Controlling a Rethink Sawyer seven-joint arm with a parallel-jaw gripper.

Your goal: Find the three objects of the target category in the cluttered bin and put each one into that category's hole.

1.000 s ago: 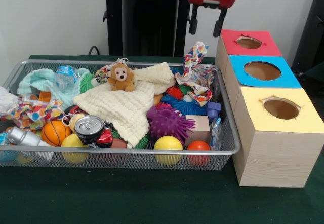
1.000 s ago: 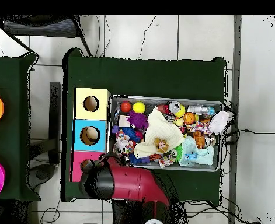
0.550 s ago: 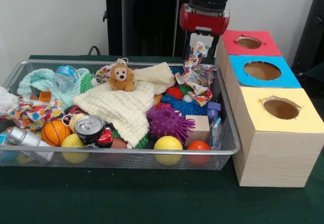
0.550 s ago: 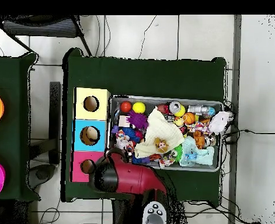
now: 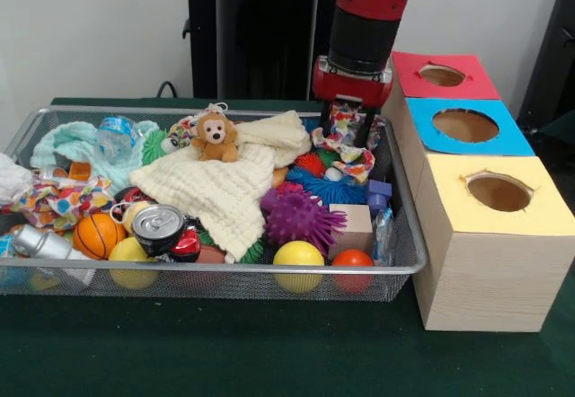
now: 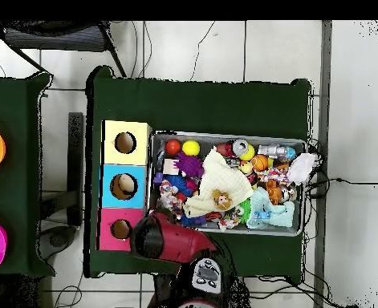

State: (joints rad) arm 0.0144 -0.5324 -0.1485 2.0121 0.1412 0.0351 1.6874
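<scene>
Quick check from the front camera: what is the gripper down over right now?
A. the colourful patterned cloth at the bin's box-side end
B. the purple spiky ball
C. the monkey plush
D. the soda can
A: the gripper has its fingers straddling the colourful patterned cloth at the end of the bin nearest the boxes, well away from the other three.

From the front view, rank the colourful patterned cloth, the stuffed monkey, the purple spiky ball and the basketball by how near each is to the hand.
1. Colourful patterned cloth: directly under the hand, between its fingers.
2. Purple spiky ball: below it, toward the bin's front.
3. Stuffed monkey: to its left; close to the ball's rank.
4. Basketball: far left front.
</scene>
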